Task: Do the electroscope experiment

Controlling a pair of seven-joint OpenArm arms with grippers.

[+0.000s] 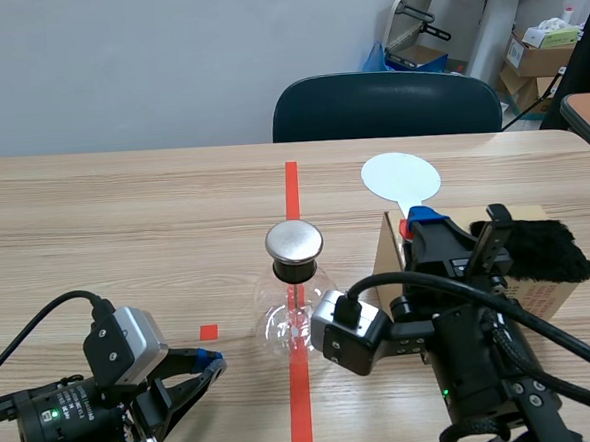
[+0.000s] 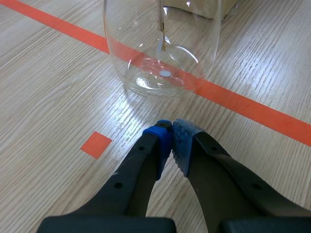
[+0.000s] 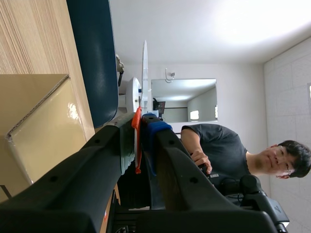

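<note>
Glass electroscope flask [image 1: 293, 316] stands upright at centre frame on the red tape line [image 1: 299, 401], long axis vertical, metal cap [image 1: 294, 241] uppermost; left gripper [image 1: 212, 363], lower left, is closed on nothing, while right gripper [image 1: 412, 224] clamps the white disc paddle [image 1: 401, 177], disc toward upper frame, handle mostly hidden.

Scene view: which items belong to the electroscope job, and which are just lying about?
Job:
glass electroscope flask with metal cap
white paddle, held between the fingers of the right gripper
black fur, probably for charging

Lying about:
cardboard box under the fur
chair
cartons in the far corner
</note>
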